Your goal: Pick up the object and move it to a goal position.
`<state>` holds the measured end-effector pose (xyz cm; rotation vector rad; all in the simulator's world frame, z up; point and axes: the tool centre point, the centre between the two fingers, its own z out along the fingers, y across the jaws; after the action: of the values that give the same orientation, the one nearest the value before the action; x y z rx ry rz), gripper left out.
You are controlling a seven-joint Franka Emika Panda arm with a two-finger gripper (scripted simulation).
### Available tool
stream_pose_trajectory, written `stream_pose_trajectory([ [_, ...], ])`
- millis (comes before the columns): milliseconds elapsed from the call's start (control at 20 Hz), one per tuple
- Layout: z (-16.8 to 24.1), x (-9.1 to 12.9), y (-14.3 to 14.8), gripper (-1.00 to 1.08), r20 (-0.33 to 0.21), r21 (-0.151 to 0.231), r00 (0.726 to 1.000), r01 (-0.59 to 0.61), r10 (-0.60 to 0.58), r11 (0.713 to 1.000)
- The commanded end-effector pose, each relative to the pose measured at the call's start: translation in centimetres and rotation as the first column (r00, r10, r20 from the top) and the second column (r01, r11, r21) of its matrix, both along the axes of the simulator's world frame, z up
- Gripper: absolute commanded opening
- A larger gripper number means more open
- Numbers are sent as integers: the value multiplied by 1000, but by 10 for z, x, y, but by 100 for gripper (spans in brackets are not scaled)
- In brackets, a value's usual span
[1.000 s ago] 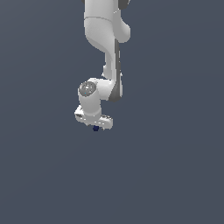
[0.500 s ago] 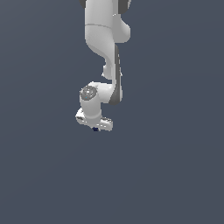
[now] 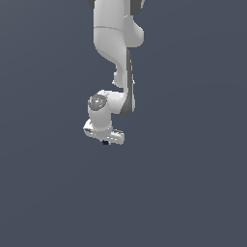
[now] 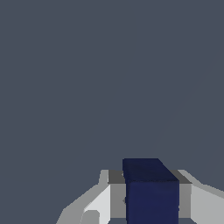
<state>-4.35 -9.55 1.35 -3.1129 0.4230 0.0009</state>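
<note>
The white arm hangs down from the top of the exterior view. My gripper [image 3: 105,142] sits at its lower end, held up above the flat grey ground. A tiny dark navy-blue block [image 3: 105,142] shows just under the hand. In the wrist view the navy block [image 4: 151,190] sits squeezed between the two fingers [image 4: 116,197], whose grey pads press its sides. The gripper is shut on the block.
Only plain dark grey-blue ground [image 3: 193,193] surrounds the arm in both views. No goal marker or other object shows.
The hand with the block has barely moved. The grip on the block is unchanged.
</note>
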Motion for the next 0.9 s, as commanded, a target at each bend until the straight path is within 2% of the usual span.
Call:
stream_pose_trajectory([
  [0, 2, -1, -1, -100, 0, 0, 1000, 0, 0, 1000],
  [350, 21, -11, -8, -100, 1, 0, 1000, 0, 0, 1000],
  [850, 76, -39, -29, -100, 1, 0, 1000, 0, 0, 1000],
])
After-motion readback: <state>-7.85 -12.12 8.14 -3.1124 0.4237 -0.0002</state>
